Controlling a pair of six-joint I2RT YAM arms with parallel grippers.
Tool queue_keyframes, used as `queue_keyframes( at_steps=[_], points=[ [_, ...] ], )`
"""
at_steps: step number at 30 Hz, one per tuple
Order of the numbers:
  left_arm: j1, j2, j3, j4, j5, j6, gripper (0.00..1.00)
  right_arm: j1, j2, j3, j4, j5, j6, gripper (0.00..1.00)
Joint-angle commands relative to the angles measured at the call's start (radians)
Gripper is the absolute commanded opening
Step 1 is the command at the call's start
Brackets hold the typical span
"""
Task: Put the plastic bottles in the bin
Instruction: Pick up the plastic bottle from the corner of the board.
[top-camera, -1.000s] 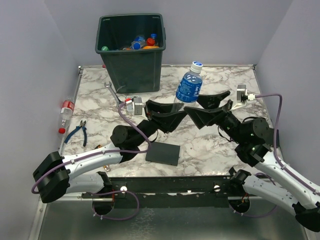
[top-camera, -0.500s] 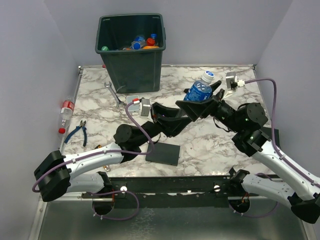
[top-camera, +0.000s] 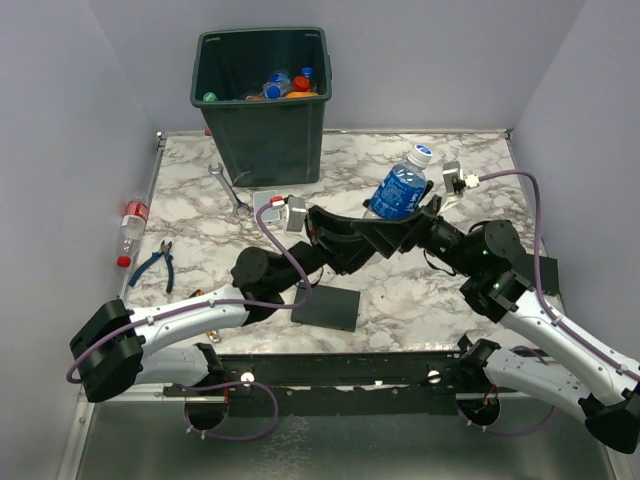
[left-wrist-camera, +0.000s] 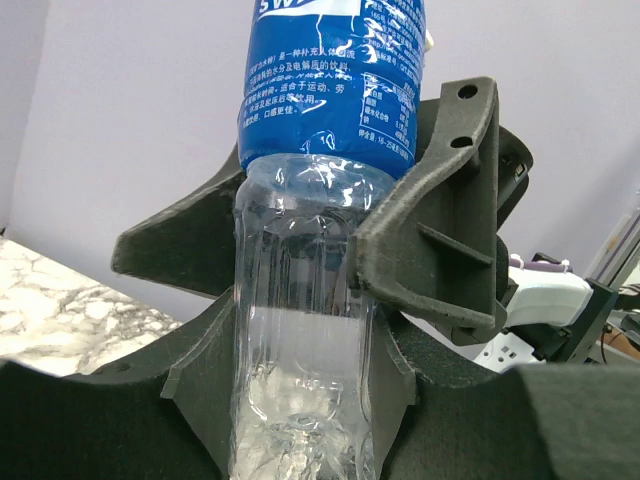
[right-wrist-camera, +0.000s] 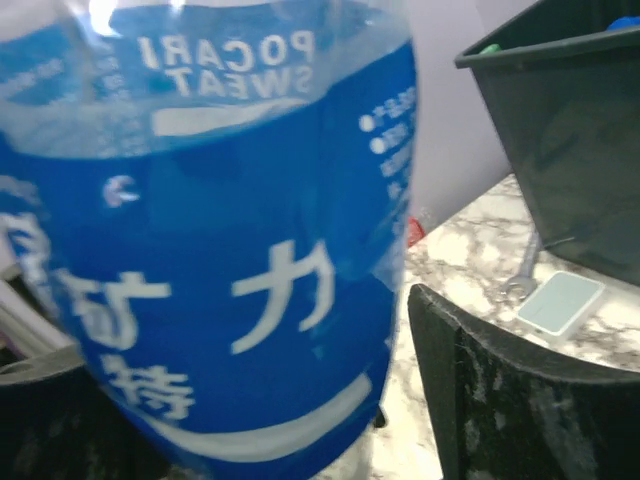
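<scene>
A clear plastic bottle (top-camera: 399, 190) with a blue label and a white-and-blue cap is held tilted above the table's middle. My left gripper (top-camera: 370, 232) is shut on its clear lower half (left-wrist-camera: 300, 330). My right gripper (top-camera: 410, 210) is open, its jaws on either side of the blue label (right-wrist-camera: 230, 260), with a gap showing beside one finger (right-wrist-camera: 520, 400). The dark green bin (top-camera: 265, 135) stands at the back left with several bottles (top-camera: 285, 85) inside. Another bottle (top-camera: 131, 224) with a red label lies at the table's left edge.
A wrench (top-camera: 230, 188) lies in front of the bin, and blue-handled pliers (top-camera: 152, 265) lie near the left edge. A flat black square plate (top-camera: 327, 305) sits by the front edge. The bin's wall (right-wrist-camera: 570, 150) rises to the right in the right wrist view.
The bottle has moved right and tipped over to the right in the left gripper. The right gripper has come in around its label and narrowed a little.
</scene>
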Motion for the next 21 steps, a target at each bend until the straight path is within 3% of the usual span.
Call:
queue_keyframes(
  at_steps=[1, 3, 4, 8, 9, 14, 21],
  points=[
    [-0.005, 0.022, 0.045, 0.077, 0.007, -0.029, 0.10, 0.001, -0.030, -0.037, 0.094, 0.014, 0.030, 0.74],
    [-0.006, 0.027, 0.041, 0.080, 0.017, -0.039, 0.15, 0.003, -0.035, -0.045, 0.129, 0.028, 0.027, 0.60],
    [-0.005, 0.025, 0.037, 0.080, 0.021, -0.042, 0.24, 0.003, -0.040, -0.048, 0.146, 0.031, 0.024, 0.53],
    [-0.005, 0.000, -0.002, 0.069, 0.019, -0.038, 0.90, 0.002, -0.042, -0.018, 0.120, 0.035, -0.029, 0.39],
    [-0.005, -0.013, -0.014, 0.052, 0.009, -0.030, 0.98, 0.003, -0.043, -0.004, 0.090, 0.035, -0.050, 0.38],
    [-0.004, -0.164, -0.089, -0.149, -0.115, 0.051, 0.99, 0.002, -0.078, 0.102, -0.129, 0.071, -0.227, 0.36],
    [-0.001, -0.499, -0.086, -0.590, -0.515, 0.251, 0.99, 0.002, -0.094, 0.257, -0.557, 0.121, -0.513, 0.35]
  ],
)
